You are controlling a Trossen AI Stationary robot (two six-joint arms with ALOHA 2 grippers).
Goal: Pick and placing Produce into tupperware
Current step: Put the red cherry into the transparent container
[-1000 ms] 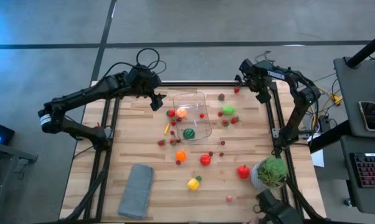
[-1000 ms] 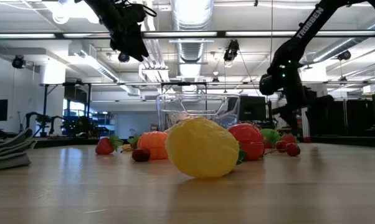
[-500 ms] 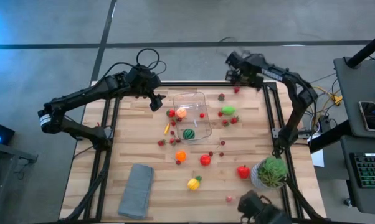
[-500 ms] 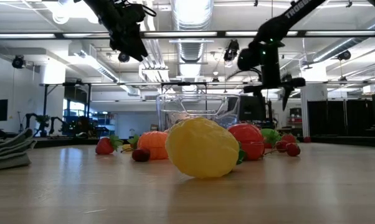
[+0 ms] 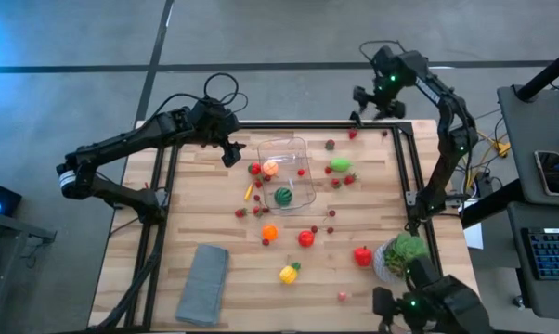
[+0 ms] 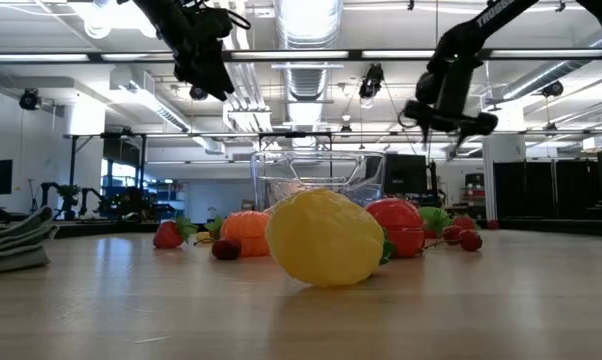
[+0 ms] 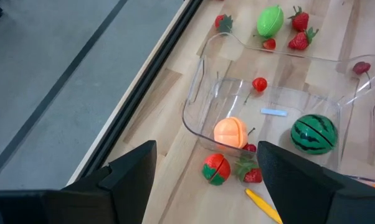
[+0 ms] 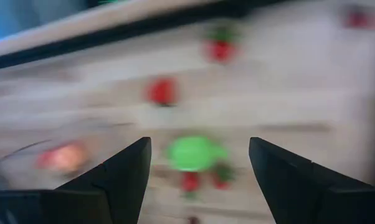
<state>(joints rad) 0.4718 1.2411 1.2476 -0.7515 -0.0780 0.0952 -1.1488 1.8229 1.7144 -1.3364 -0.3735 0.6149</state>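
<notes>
Wooden slatted table (image 5: 214, 213); clear, round-cornered plastic tub (image 5: 287, 172) near its far middle, holding a striped melon (image 5: 282, 197), an orange fruit (image 5: 271, 168) and a berry (most produce lies outside). Left gripper (image 5: 231, 151) and right gripper (image 5: 372, 100) hover open, empty.

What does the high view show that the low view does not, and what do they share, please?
Only the high view shows the potted plant, and the watermelon and peach inside the tupperware. Only the low view shows the ceiling ducts and the room behind the table. Both show the yellow fruit, the orange fruit and both arms raised, left claw and right claw empty.
</notes>
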